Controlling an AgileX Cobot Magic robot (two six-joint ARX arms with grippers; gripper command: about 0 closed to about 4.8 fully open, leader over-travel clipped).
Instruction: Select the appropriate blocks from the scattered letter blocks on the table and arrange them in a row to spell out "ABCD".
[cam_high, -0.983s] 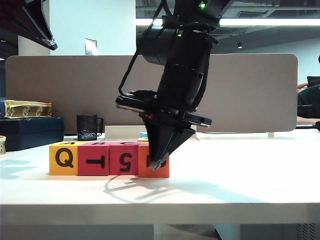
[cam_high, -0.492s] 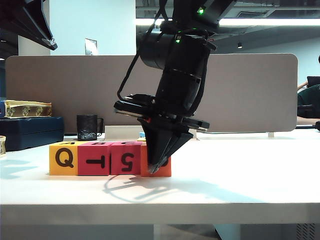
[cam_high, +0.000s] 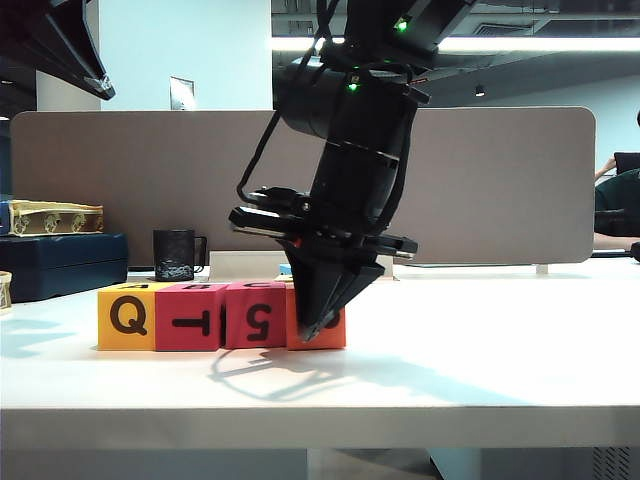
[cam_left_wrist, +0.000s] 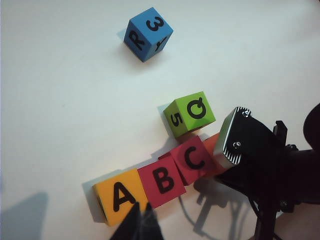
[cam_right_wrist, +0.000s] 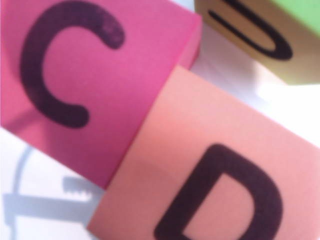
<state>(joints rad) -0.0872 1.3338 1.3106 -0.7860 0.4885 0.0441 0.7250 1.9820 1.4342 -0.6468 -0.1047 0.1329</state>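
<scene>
Four blocks stand in a row on the table (cam_high: 480, 380): yellow Q/A (cam_high: 127, 316) (cam_left_wrist: 117, 196), pink-red T/B (cam_high: 190, 318) (cam_left_wrist: 162, 179), pink-red 5/C (cam_high: 255, 315) (cam_right_wrist: 75, 75) and orange D (cam_high: 335, 330) (cam_right_wrist: 215, 190). My right gripper (cam_high: 312, 332) points down in front of the orange block, its fingers drawn to one point, shut with nothing in it. Its fingers do not show in the right wrist view. My left gripper (cam_left_wrist: 141, 221) hangs shut and empty high above the yellow block. The orange block is mostly hidden behind the right arm (cam_left_wrist: 260, 165).
A lime-green cube (cam_left_wrist: 190, 114) (cam_right_wrist: 265, 35) sits just behind the C and D blocks. A blue cube (cam_left_wrist: 147, 34) lies farther off on the table. A black mug (cam_high: 175, 255) and dark boxes (cam_high: 60, 262) stand at the back left.
The orange block and the 5/C block have shifted slightly to the right under my right gripper. The yellow and T/B blocks and the left arm stayed put.
</scene>
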